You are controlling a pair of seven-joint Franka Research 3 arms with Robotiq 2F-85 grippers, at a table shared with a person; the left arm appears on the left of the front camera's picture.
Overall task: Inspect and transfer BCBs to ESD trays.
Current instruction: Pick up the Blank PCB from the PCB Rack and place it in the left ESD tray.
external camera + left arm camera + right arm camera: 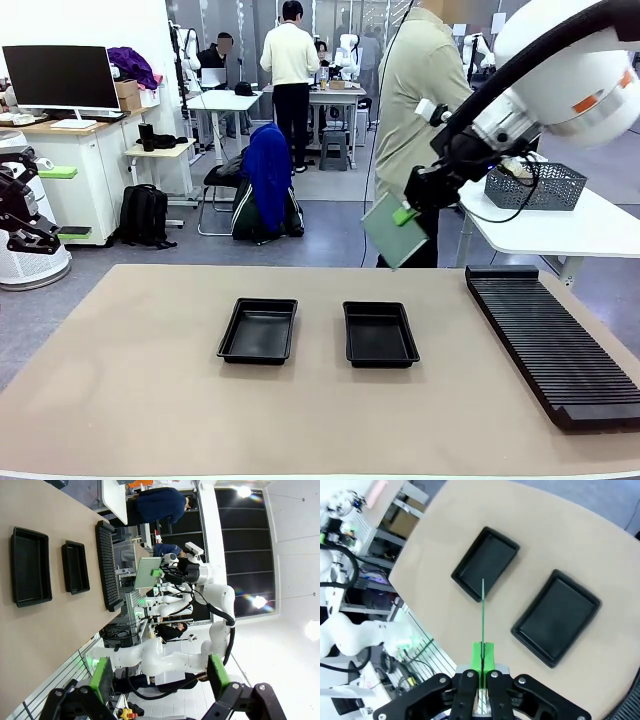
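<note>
In the front view the right hand is clamped shut on one edge of a BCB. It holds the board tilted in the air, up and to the left of the rack, over the far edge of the counter. This looks like the inspection step, with placement to follow. The tray nearer the rack and the tray farther from the rack both lie empty. In the left wrist view the left hand stands wide open, holding nothing, well apart from the rack. In the right wrist view the board shows edge-on between the pads, high above both trays; next it must be turned flat and lowered squarely inside a rim.
</note>
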